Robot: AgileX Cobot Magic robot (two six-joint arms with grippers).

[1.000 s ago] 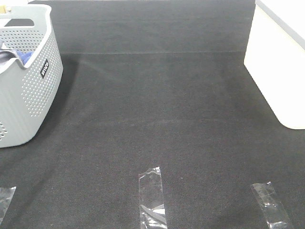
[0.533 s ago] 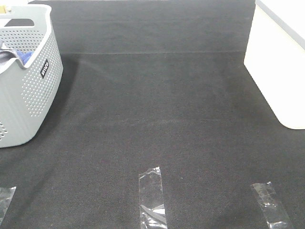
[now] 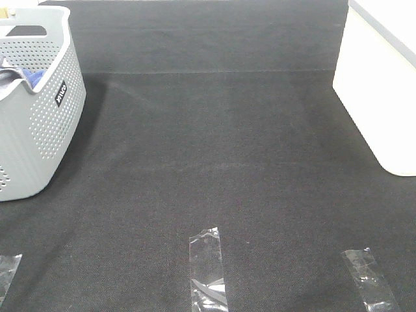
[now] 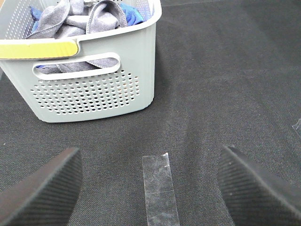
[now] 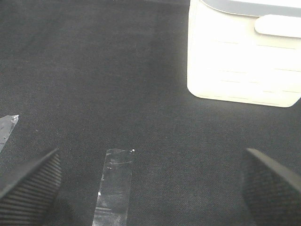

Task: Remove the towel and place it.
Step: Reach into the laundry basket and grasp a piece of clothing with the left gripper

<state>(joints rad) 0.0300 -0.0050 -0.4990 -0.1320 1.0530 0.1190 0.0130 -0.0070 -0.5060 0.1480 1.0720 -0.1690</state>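
Left wrist view: towel (image 4: 70, 21) bunched inside grey basket (image 4: 94, 89); left pincer (image 4: 150, 179) released, empty, over surface (image 4: 225, 70); right pincer (image 5: 151, 174) likewise released, empty.

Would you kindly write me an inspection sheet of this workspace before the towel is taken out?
Surface: black woven mat, one seam line across its far part.
Job's things: towel, slate-grey, bunched inside the grey perforated basket at the left; not yet removed.
Clutter: blue cloth in the same basket; clear tape strips stuck along the near edge.
Grippers: left gripper open, holding nothing, facing the basket; right gripper open, holding nothing, facing the white container.
Cables: nothing seen.
Surroundings: the white container stands at the right edge.
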